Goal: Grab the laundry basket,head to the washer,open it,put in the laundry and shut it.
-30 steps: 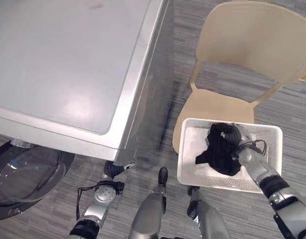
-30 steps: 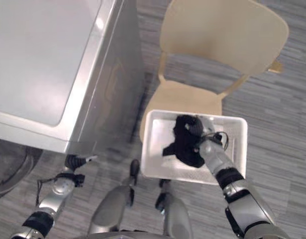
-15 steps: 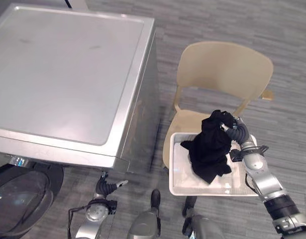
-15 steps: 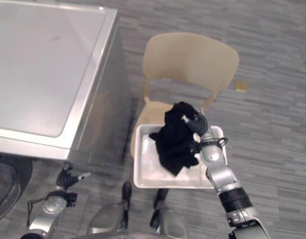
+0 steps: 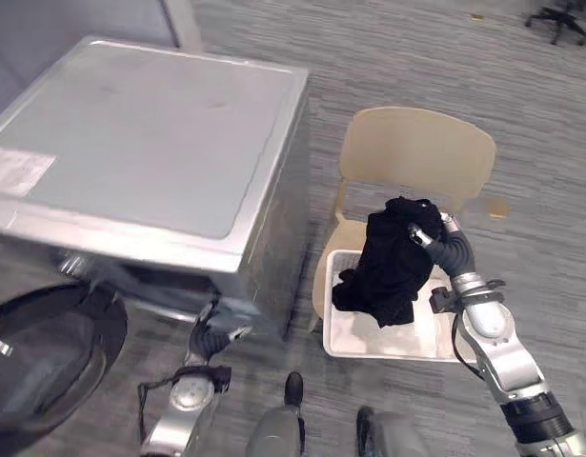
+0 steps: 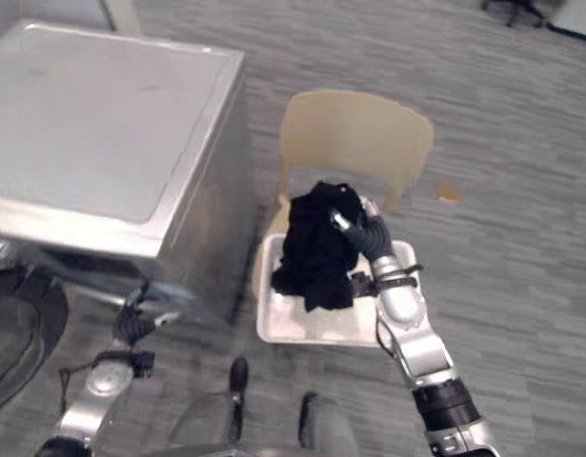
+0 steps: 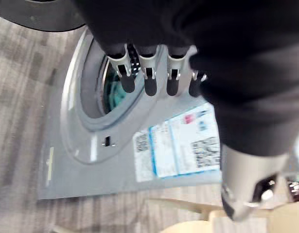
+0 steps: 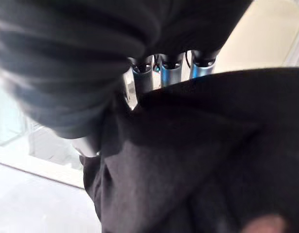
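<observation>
A black garment (image 5: 388, 271) hangs above the white laundry basket (image 5: 435, 345), which sits on the seat of a beige chair (image 5: 416, 157). My right hand (image 5: 443, 246) is shut on the garment's top, fingers (image 8: 171, 73) buried in the dark cloth (image 8: 198, 155). The silver washer (image 5: 150, 143) stands to the left, its round dark door (image 5: 40, 357) swung open at the lower left. My left hand (image 5: 209, 341) hangs low by the washer's front, fingers (image 7: 147, 80) straight and holding nothing, facing the round drum opening (image 7: 103, 97).
The chair stands close against the washer's right side on grey striped carpet (image 5: 550, 143). A label sticker (image 7: 181, 145) is on the washer's front panel. Open floor lies to the right of the chair.
My right hand has lifted the black garment up out of the basket. The camera has tilted, bringing more of the washer and its open door into view. The left hand stays low.
</observation>
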Tool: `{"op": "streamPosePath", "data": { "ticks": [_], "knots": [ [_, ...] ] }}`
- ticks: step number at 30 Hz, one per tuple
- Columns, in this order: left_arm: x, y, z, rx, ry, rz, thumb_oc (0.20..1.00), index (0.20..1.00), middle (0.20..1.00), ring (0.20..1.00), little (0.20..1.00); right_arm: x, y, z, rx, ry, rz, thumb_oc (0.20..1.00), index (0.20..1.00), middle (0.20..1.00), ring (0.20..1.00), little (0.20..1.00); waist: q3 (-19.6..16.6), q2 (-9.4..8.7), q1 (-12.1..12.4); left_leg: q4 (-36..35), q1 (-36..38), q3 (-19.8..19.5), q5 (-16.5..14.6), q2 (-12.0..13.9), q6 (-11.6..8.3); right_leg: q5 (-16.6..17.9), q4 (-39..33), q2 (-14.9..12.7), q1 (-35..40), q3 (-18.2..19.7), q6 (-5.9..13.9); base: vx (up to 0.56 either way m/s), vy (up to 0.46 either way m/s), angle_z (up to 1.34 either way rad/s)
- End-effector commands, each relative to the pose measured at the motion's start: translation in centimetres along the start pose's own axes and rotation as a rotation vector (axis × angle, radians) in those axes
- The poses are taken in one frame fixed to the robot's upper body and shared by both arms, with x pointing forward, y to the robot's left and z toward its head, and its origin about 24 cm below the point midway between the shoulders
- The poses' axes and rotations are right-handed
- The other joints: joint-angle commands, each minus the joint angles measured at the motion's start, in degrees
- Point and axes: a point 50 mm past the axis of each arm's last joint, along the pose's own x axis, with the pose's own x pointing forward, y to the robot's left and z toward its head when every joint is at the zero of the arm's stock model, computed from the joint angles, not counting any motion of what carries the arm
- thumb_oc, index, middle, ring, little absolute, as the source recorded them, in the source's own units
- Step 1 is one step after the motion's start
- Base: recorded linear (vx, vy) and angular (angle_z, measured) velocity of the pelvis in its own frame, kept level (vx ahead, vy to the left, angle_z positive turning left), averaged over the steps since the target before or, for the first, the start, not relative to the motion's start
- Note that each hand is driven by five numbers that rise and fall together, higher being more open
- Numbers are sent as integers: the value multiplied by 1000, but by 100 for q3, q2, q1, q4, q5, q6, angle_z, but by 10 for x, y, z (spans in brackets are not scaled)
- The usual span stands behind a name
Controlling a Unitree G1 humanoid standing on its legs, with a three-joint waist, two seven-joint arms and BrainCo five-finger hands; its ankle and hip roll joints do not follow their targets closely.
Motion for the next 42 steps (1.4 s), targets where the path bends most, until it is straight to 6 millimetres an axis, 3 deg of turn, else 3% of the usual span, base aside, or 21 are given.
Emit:
{"op": "streamPosePath", "data": {
  "ticks": [1, 3, 5, 7, 8, 11, 14, 15, 16, 20, 22, 23, 25, 28, 32, 33, 34, 36, 42],
  "knots": [
    [6, 5, 26, 51, -145, 27, 1000, 1000, 1000, 1000, 1000, 7, 4, 26, 73, -153, 1, 200, 200, 200, 200, 200, -476, -77, 134, -290, -662, -314, 183, -94, -118, 92, -1802, 293, 1117, 104, -240, -312, -260, 53],
    [5, 1, 32, 36, -170, 13, 1000, 1000, 1000, 1000, 1000, 8, 4, 26, 74, -151, 11, 200, 200, 200, 200, 200, -474, 45, 172, -482, -922, -375, 477, -49, -326, 52, -2210, 510, 1046, 16, -401, -283, -218, 33],
    [5, -1, 40, 35, -207, 3, 1000, 1000, 1000, 1000, 1000, 9, 1, 29, 53, -163, 15, 200, 200, 200, 200, 200, -360, 110, 104, -570, -1085, -267, 468, -49, -435, 199, -2293, 533, 905, -249, -415, -312, -119, 68],
    [3, -5, 59, 49, -300, -36, 1000, 1000, 1000, 1000, 1000, 9, 0, 38, 40, -200, 34, 200, 200, 200, 200, 200, -317, 18, -111, -66, -933, 221, 21, 15, -243, 415, -2327, 303, 671, -742, -360, -441, -78, 94],
    [3, -5, 59, 49, -301, -36, 1000, 1000, 1000, 1000, 1000, 9, 0, 38, 40, -200, 34, 200, 200, 200, 200, 200, -326, 30, -118, -53, -959, 209, 27, 24, -244, 434, -2336, 315, 658, -750, -362, -300, -60, 128],
    [2, -17, 77, 98, -394, -111, 1000, 1000, 1000, 1000, 1000, 9, 2, 49, 33, -254, 69, 200, 200, 200, 200, 200, -443, -116, -343, 424, -535, 473, -579, 61, -197, 639, -2491, 90, 596, -1194, -350, -149, -36, 130],
    [1, -38, 85, 130, -438, -210, 1000, 1000, 1000, 1000, 1000, 14, 14, 64, 62, -324, 132, 200, 200, 200, 200, 200, -567, -185, -509, 599, 37, 472, -1041, 91, -203, 773, -2601, -7, 618, -1411, -328, -67, 21, 81],
    [1, -38, 85, 130, -438, -210, 1000, 1000, 1000, 1000, 1000, 14, 13, 64, 62, -325, 132, 200, 200, 200, 200, 200, -568, -186, -516, 586, 25, 466, -1013, 85, -200, 791, -2607, -11, 607, -1419, -328, -48, 61, 39],
    [0, -53, 92, 147, -470, -272, 1000, 1000, 1000, 1000, 1000, 15, 23, 76, 99, -375, 176, 200, 200, 200, 200, 200, -690, -149, -655, 325, 492, 533, -1069, 168, -224, 825, -2659, 10, 629, -1533, -299, -33, 78, 38],
    [1, -89, 113, 146, -543, -370, 1000, 1000, 1000, 1000, 1000, 22, 45, 105, 165, -498, 255, 200, 200, 200, 200, 200, -968, -99, -817, -678, 959, 636, -855, 187, -278, 920, -2822, 102, 732, -1643, -247, 7, 128, 49],
    [1, -89, 114, 145, -544, -369, 1000, 1000, 1000, 1000, 1000, 22, 45, 105, 164, -499, 255, 200, 200, 200, 200, 200, -946, -95, -812, -710, 992, 641, -841, 187, -278, 924, -2833, 105, 754, -1639, -246, 1, 86, 16],
    [4, -101, 124, 141, -574, -369, 1000, 1000, 1000, 1000, 1000, 24, 62, 118, 239, -544, 318, 200, 200, 200, 200, 200, -1008, -152, -792, -780, 1107, 662, -884, 151, -244, 1016, -2879, 115, 802, -1562, -200, -19, 94, 5],
    [4, -101, 125, 141, -575, -368, 1000, 1000, 1000, 1000, 1000, 24, 62, 119, 238, -545, 318, 200, 200, 200, 200, 200, -994, -151, -784, -781, 1118, 672, -887, 152, -243, 1020, -2884, 117, 811, -1551, -199, -20, 72, -15],
    [11, -112, 144, 119, -618, -323, 1000, 1000, 1000, 1000, 1000, 23, 82, 129, 348, -562, 392, 200, 200, 200, 200, 200, -1036, -217, -756, -797, 1184, 721, -924, 114, -203, 1066, -2844, 91, 839, -1467, -157, -30, 62, -20],
    [13, -116, 158, 108, -661, -289, 1000, 1000, 1000, 1000, 1000, 21, 94, 131, 388, -560, 437, 200, 200, 200, 200, 200, -1054, -239, -744, -797, 1192, 726, -941, 89, -173, 1083, -2816, 64, 830, -1430, -126, -36, 58, -6],
    [12, -118, 166, 94, -690, -275, 570, 570, 570, 570, 570, 19, 101, 128, 406, -539, 455, 200, 200, 200, 200, 200, -1061, -254, -734, -797, 1198, 729, -953, 70, -158, 1109, -2812, 45, 830, -1423, -105, -26, 42, -16],
    [12, -118, 169, 80, -700, -274, 200, 200, 200, 200, 200, 18, 103, 126, 408, -528, 456, 200, 200, 200, 200, 200, -1064, -254, -733, -797, 1203, 736, -956, 63, -152, 1131, -2820, 28, 831, -1412, -91, -35, 54, -16],
    [11, -117, 171, 70, -708, -271, 200, 200, 200, 200, 200, 19, 103, 123, 408, -516, 454, 200, 200, 200, 200, 200, -1065, -251, -734, -797, 1198, 748, -954, 55, -145, 1144, -2823, 19, 828, -1402, -79, -17, 32, -9],
    [11, -98, 169, 12, -704, -214, 200, 200, 200, 200, 200, 16, 89, 90, 337, -384, 358, 200, 200, 200, 200, 200, -1103, -191, -772, -797, 1200, 810, -969, -1, -118, 1254, -2887, -40, 832, -1348, -9, -8, 36, -2]
  ]
}}
